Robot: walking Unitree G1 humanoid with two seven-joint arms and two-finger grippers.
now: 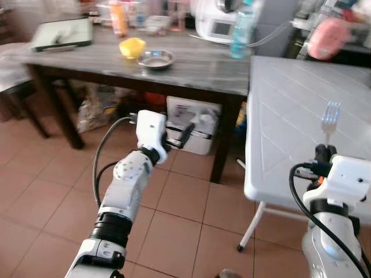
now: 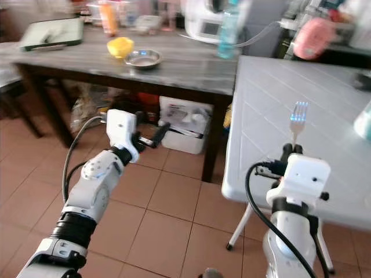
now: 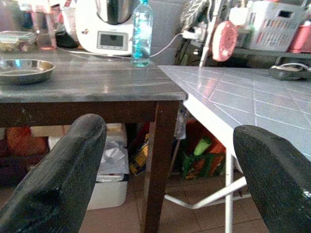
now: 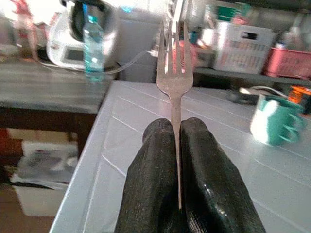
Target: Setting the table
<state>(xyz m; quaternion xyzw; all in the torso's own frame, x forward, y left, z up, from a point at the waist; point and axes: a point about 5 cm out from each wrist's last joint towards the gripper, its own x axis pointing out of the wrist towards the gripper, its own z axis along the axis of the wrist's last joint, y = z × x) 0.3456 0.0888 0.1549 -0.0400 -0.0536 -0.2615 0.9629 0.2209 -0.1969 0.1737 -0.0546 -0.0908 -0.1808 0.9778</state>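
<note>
fork (image 4: 173, 73) handle pinched between right gripper (image 4: 176, 133) fingers, tines upright

Shiny metal fork (image 4: 172, 73); glossy white plastic counter (image 1: 290, 116); matt grey wood-grain counter (image 1: 191, 63); polished steel bowl (image 1: 155, 58).

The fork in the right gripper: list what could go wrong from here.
1. The right gripper pinches the fork only by its thin handle, tines up; it could pivot or slip while being lowered.
2. The gripper sits near the white table edge, so a fork set down too early might fall to the tiled floor.
3. A green mug stands on that table; a wide swing could knock it.
</note>
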